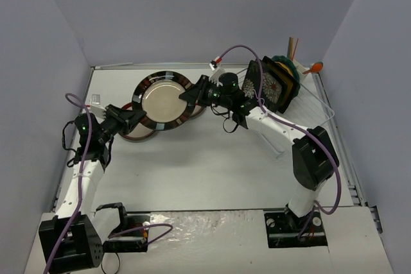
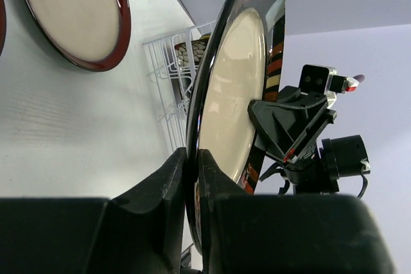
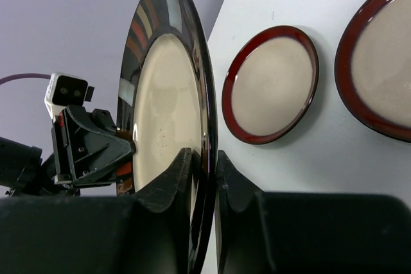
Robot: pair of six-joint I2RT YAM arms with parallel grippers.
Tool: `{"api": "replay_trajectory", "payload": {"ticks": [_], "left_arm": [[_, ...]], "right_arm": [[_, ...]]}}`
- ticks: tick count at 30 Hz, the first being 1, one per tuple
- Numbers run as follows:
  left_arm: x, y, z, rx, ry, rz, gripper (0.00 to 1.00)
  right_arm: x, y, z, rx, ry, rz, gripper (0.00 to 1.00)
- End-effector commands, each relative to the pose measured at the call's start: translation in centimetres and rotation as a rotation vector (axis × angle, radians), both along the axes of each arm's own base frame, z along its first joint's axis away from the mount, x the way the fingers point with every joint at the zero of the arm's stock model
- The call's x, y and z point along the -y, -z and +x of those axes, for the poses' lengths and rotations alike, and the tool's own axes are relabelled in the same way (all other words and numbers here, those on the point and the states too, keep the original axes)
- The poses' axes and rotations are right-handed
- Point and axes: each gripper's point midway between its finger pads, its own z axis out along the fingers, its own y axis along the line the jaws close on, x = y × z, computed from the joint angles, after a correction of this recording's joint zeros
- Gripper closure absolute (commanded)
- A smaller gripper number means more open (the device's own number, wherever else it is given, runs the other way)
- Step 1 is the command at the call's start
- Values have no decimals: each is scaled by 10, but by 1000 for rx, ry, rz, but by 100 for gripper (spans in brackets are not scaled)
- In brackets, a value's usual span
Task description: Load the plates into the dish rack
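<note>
A round cream-centred plate with a striped-black rim is held off the table between both grippers. My left gripper is shut on its left rim; in the left wrist view the gripper pinches the plate. My right gripper is shut on the opposite rim; in the right wrist view the gripper has the plate between its fingers. Two red-brown rimmed plates lie flat on the table below. The dish rack at the far right holds a black floral square plate.
More plates stand behind the floral one in the rack, a black square one and a teal one. Wooden sticks and an orange utensil stick up at the rack's far corner. Grey walls close the table in.
</note>
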Motion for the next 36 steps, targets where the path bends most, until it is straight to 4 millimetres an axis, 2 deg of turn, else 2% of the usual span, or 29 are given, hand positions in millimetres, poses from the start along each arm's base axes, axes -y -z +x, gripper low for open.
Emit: {"api": "replay_trajectory", "payload": {"ticks": [1, 3, 6, 8, 12, 14, 18, 20, 24, 29, 36], "left_arm": [[8, -68, -5, 257, 57, 86, 93], [7, -61, -5, 227, 58, 144, 81], [0, -41, -8, 143, 49, 246, 42], [-7, -29, -10, 81, 35, 315, 20], [-28, -13, -9, -14, -27, 456, 3], [-33, -5, -12, -48, -30, 498, 3], [-63, 21, -17, -158, -87, 681, 3], [-77, 34, -20, -217, -107, 757, 3], [-99, 55, -27, -299, -124, 885, 3], [-114, 71, -29, -333, -147, 966, 3], [-118, 96, -29, -371, -144, 983, 3]], "right_arm": [[22, -57, 4, 190, 44, 24, 100], [32, -63, 6, 220, 60, 0, 100], [52, -67, 13, 256, 91, -49, 100], [71, -73, 19, 307, 114, -108, 100], [115, -98, 26, 427, 156, -218, 100], [132, -106, 32, 469, 186, -265, 100], [195, -143, 35, 704, 295, -573, 100], [222, -150, 39, 773, 362, -729, 100], [263, -158, 47, 854, 449, -973, 100], [291, -154, 62, 877, 482, -1191, 100], [302, -135, 84, 868, 443, -1330, 100]]}}
